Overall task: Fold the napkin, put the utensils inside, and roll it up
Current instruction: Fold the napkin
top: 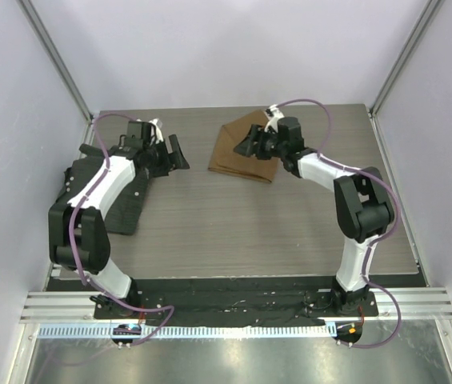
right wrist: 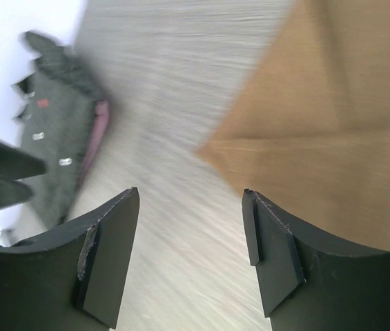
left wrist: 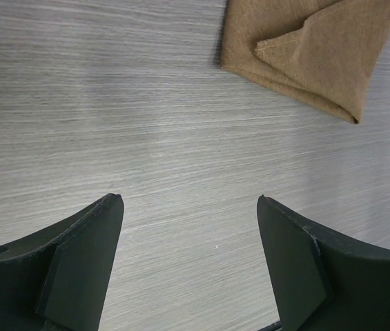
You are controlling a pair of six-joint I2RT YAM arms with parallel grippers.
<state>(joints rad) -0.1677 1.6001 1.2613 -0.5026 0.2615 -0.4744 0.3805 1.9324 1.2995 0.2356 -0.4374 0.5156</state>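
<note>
The tan-brown napkin [top: 238,158] lies folded at the back middle of the table, with an overlapping triangular flap on top [left wrist: 305,48]. My right gripper [top: 248,144] hovers just above its upper part; in the right wrist view the jaws [right wrist: 191,196] stand open and empty, one finger over the napkin's pointed corner [right wrist: 319,131] and bare table between them. My left gripper [top: 171,154] is to the left of the napkin, apart from it, open over bare wood [left wrist: 190,200] with nothing between its fingers. The utensils are out of view.
A dark grey-black textured mat [top: 122,210] lies at the table's left side, partly under my left arm. White walls and metal rails enclose the table [top: 234,232] on three sides. The right wrist view is motion-blurred.
</note>
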